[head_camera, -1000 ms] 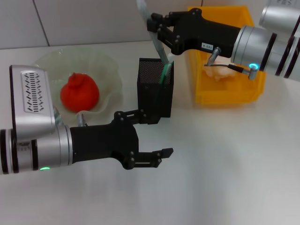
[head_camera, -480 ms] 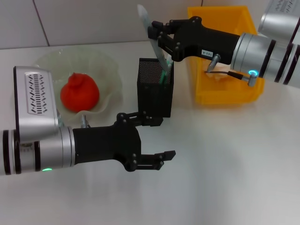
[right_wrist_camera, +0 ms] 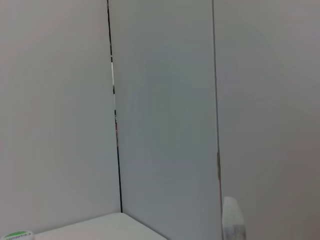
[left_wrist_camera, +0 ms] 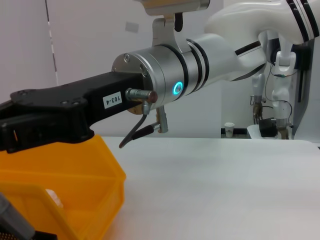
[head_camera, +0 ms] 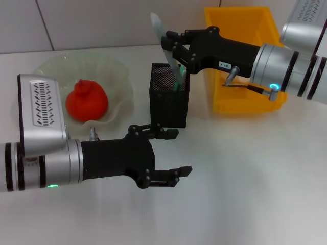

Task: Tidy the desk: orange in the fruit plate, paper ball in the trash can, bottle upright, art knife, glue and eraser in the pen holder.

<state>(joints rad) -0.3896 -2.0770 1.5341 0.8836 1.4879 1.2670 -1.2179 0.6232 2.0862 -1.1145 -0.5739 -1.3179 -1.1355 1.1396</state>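
Now lowering a slim grey tool into the pen holder (head_camera: 169, 95) with the right gripper (head_camera: 171, 45).

Clamped on the art knife (head_camera: 164, 38), tilted, lower end at the mesh cup's mouth beside a green item already inside. Could snag on the rim or jam against that green item if let go while so slanted, tipping the cup over. Left gripper (head_camera: 168, 153) low over the desk (head_camera: 245, 178) in front of the cup, fingers (head_camera: 180, 170) apart, holding nothing. Orange (head_camera: 86, 100) resting in the fruit plate (head_camera: 115, 69); trash can (head_camera: 245, 104) just behind the right arm.
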